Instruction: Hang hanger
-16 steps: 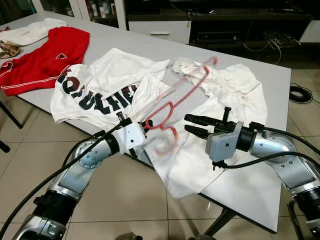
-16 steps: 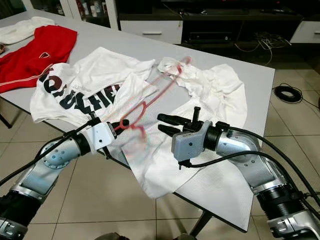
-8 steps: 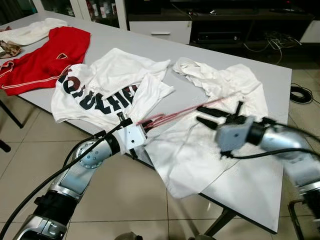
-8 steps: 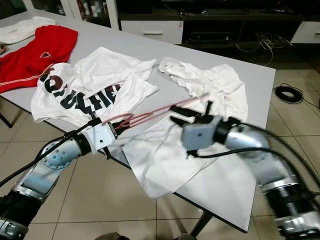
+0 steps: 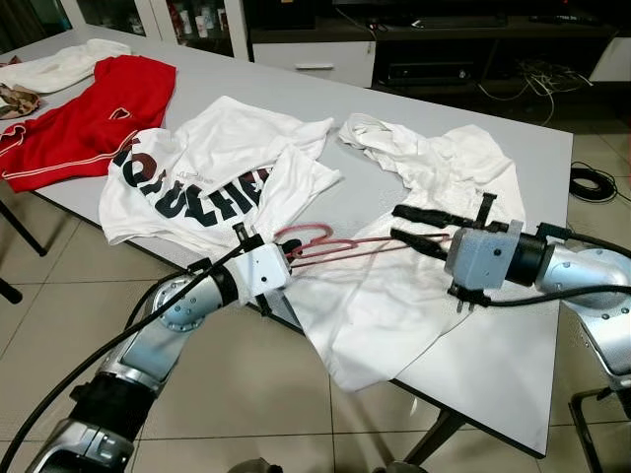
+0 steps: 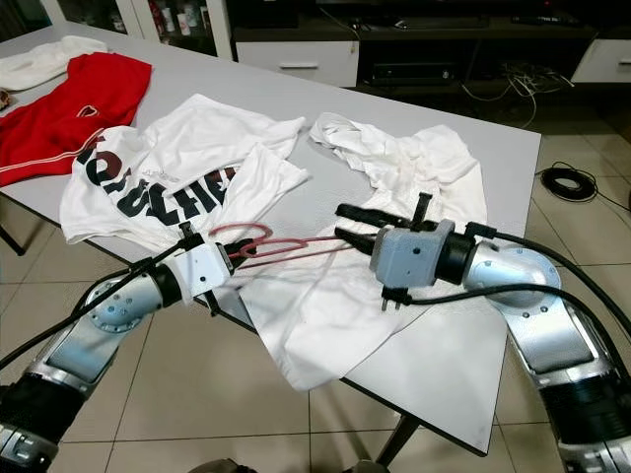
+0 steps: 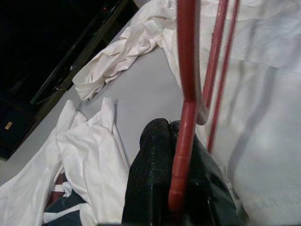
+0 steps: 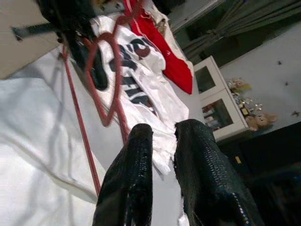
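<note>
A red wire hanger is held low and nearly level over the table. My left gripper is shut on one end of it, and in the left wrist view the red bar runs between the black fingers. Its far end reaches my right gripper, which is open, with the rod passing beside one finger rather than in the gap. A plain white shirt lies spread under both grippers.
A white shirt with black lettering lies to the left, with a red garment and a cream cloth beyond it. The table's near edge is just below my arms. A cable coil lies on the floor to the right.
The hanger has swung down from a raised, tilted pose to nearly level. My right gripper has moved to the right and now sits at the hanger's far end.
</note>
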Available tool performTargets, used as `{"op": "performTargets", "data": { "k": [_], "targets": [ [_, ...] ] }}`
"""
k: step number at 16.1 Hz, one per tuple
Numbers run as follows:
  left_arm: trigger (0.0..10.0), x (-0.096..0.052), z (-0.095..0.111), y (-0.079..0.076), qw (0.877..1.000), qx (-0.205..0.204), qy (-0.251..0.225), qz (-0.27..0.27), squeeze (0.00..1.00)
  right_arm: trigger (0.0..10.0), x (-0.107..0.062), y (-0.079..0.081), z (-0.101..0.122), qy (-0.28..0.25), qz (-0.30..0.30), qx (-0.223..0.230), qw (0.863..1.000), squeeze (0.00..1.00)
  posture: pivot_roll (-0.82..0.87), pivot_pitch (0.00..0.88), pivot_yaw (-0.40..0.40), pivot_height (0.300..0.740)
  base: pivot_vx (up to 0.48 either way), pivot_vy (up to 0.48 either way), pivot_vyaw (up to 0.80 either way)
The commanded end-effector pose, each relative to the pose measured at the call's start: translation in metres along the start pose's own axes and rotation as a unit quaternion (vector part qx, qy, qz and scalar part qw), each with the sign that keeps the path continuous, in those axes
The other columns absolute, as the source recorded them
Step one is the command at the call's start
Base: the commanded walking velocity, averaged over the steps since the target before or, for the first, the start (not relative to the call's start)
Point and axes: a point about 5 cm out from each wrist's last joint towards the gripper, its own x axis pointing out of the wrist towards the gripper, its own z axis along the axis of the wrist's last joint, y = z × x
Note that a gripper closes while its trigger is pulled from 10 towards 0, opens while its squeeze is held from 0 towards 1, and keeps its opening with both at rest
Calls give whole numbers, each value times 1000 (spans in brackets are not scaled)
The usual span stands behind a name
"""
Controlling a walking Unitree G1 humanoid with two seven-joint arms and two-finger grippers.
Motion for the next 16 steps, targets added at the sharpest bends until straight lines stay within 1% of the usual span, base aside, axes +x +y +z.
{"op": "performTargets", "data": {
  "k": [1,3,4,5,6,7,8,10,11,12,13,14,15,16],
  "targets": [
    [0,1,1,1,1000,7,-1,-2,0,10000,3,9,6,0,43,1,999,0,-104,0,66,736,0,0,0],
    [0,1,1,0,1000,7,-1,-2,0,10000,7,18,7,0,67,30,997,0,-100,0,65,736,0,0,0],
    [0,1,1,0,1000,7,-1,-2,0,10000,10,21,7,-2,74,39,997,439,-100,0,66,736,0,0,0],
    [0,1,1,0,1000,7,-1,-2,0,10000,12,22,8,-3,77,40,996,639,-99,0,66,736,0,0,0],
    [0,1,2,-1,1000,7,-2,-3,0,10000,18,23,9,-4,79,43,996,973,-97,0,68,736,0,0,0],
    [0,2,2,-1,1000,7,-3,-3,0,10000,20,22,9,-3,76,40,996,984,-96,0,68,736,0,0,0],
    [0,2,4,-2,1000,8,-5,-5,0,10000,23,19,8,1,67,31,997,969,-93,0,68,736,0,0,0],
    [0,3,4,-6,1000,7,-6,-9,0,10000,22,9,9,7,47,28,998,871,-90,0,70,736,0,0,0],
    [0,3,4,-7,1000,6,-6,-11,0,10000,21,6,9,8,43,29,999,863,-90,0,70,736,0,0,0],
    [0,5,4,-11,1000,5,-7,-17,0,10000,19,5,6,18,41,25,999,298,-93,0,74,736,0,0,0],
    [0,6,5,-13,1000,5,-9,-21,0,10000,18,6,5,22,45,26,998,12,-96,0,75,736,0,0,0],
    [0,8,6,-14,1000,6,-11,-23,0,10000,20,10,4,23,56,31,998,0,-98,0,76,736,0,0,0],
    [0,10,8,-14,1000,8,-15,-24,0,10000,24,18,4,23,74,37,996,0,-98,0,77,736,0,0,0],
    [0,11,8,-13,1000,9,-17,-24,0,10000,27,22,4,21,81,41,996,0,-101,0,78,736,0,0,0]
  ]
}}
